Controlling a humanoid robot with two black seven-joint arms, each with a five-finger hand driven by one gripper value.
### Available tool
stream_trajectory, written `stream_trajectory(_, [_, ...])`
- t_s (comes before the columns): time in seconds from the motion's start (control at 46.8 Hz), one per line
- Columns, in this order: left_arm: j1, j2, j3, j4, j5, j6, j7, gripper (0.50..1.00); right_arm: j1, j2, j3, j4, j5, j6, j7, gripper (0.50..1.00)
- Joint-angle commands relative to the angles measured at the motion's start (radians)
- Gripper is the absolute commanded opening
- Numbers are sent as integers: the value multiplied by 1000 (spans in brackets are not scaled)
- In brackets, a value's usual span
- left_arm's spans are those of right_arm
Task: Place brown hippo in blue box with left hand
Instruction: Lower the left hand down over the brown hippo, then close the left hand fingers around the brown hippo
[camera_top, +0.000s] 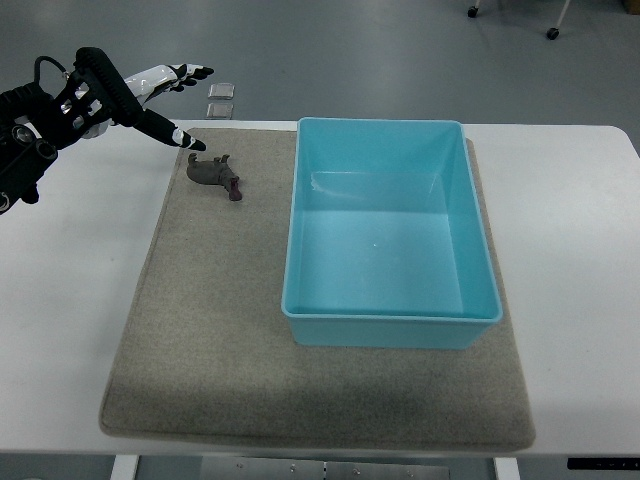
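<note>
Beige mat (200, 340) holds blue box (390, 232); brown hippo (214, 174) beside it.

This looks like a robotics lab or test room. A plain white table (70, 300) carries a grey felt mat (200, 340) laid out as a work area, with a light blue plastic box (385, 330) set on it. Beyond the table, toward 12 o'clock, lies a smooth grey-green industrial floor (350, 50). At 1 o'clock on that floor, caster wheels (551, 33) of some rolling furniture show. A black-and-white robot hand (140, 95) reaches in from 10 o'clock
</note>
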Motion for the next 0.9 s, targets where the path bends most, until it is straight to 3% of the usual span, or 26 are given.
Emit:
stream_trajectory(0.0, [-5,8,41,-23,45,-2,-5,994,0,0,0,0,0,0,0,936])
stream_trajectory(0.32, [-16,24,147,-28,103,19,-14,984,0,0,0,0,0,0,0,936])
stream_trajectory(0.641, [-13,24,269,-25,117,146,-10,977,0,0,0,0,0,0,0,936])
stream_trajectory(0.875, [-10,21,288,-17,118,166,-2,945,0,0,0,0,0,0,0,936])
